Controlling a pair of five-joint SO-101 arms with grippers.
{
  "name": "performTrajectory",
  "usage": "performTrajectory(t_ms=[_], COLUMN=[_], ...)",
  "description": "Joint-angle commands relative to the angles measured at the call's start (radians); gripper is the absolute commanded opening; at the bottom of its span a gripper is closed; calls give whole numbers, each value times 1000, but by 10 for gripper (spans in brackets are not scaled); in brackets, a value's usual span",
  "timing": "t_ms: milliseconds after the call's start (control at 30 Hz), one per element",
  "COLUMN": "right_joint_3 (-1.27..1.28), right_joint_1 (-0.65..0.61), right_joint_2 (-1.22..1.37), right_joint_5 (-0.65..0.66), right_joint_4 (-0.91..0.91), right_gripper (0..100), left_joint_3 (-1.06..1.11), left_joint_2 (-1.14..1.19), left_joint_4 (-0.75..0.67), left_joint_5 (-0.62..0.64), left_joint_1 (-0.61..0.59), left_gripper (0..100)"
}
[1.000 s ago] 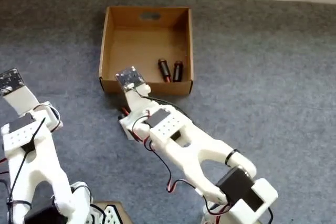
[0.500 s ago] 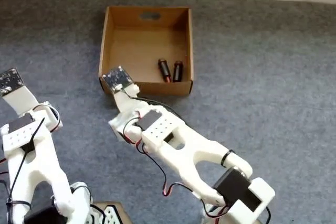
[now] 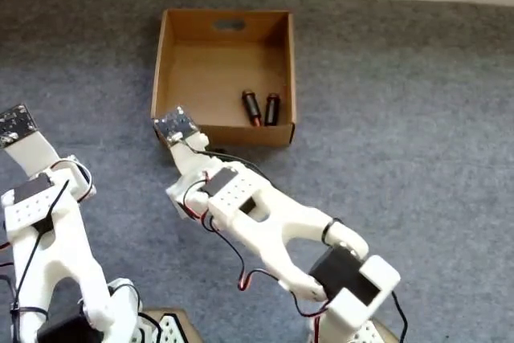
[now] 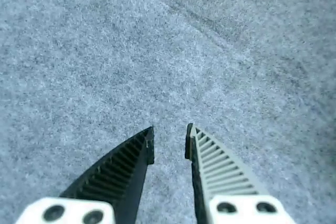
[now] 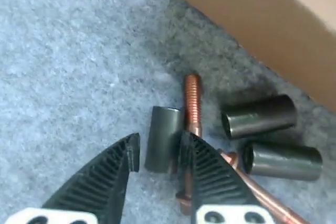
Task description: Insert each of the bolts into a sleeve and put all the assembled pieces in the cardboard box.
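The cardboard box [image 3: 165,62] stands at the back of the table, and two assembled pieces [image 3: 251,107] [image 3: 272,108] lie in its near right corner. My right arm [image 3: 233,192] ends just in front of the box's near left corner. In the right wrist view my right gripper [image 5: 159,150] is open, with the end of a dark sleeve [image 5: 161,138] between its tips. A copper bolt [image 5: 192,103] lies right beside that sleeve. Two more sleeves [image 5: 258,116] [image 5: 282,161] and a second bolt [image 5: 257,186] lie close by. My left gripper [image 4: 169,142] hangs slightly open over bare carpet.
The brown box wall [image 5: 247,19] rises just behind the loose parts. Grey carpet [image 3: 418,118] covers the table, with free room to the right of the box. My left arm [image 3: 36,198] stands at the table's left side, apart from the parts.
My right arm's wrist has swung left along the box's front wall. The left arm has not moved.
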Motion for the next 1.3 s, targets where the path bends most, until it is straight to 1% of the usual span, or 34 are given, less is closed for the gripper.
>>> performTrajectory(t_ms=[0,167,367,567,633,667,700,900,1033,1200,1267], right_joint_3=[-56,-85,-90,-90,-85,-82,-81,-79,-77,-76,-56], right_joint_1=[-5,-8,-30,2,21,31,41,96,180,384,478], right_joint_2=[15,44,122,125,96,71,39,-240,-427,-595,-627], right_joint_5=[-9,-3,-2,-3,-3,-3,-3,-3,-2,-2,25], right_joint_4=[-12,-12,-13,-12,-8,-8,-5,160,295,478,555], right_gripper=[133,102,101,88,18,0,14,5,5,5,5], left_joint_3=[-42,-41,-41,-41,-41,-41,-41,-39,-38,-38,-38], left_joint_2=[-5,-5,-5,-5,-4,-2,-1,1,1,1,1], left_joint_4=[-14,-14,-14,-14,-14,-14,-14,-14,-14,-14,-11], left_joint_5=[6,6,6,6,6,6,6,6,6,6,6], left_joint_1=[-10,-10,-10,-10,-10,-10,-10,-5,-4,-2,-2], left_gripper=[122,122,122,122,122,122,122,122,122,122,122])
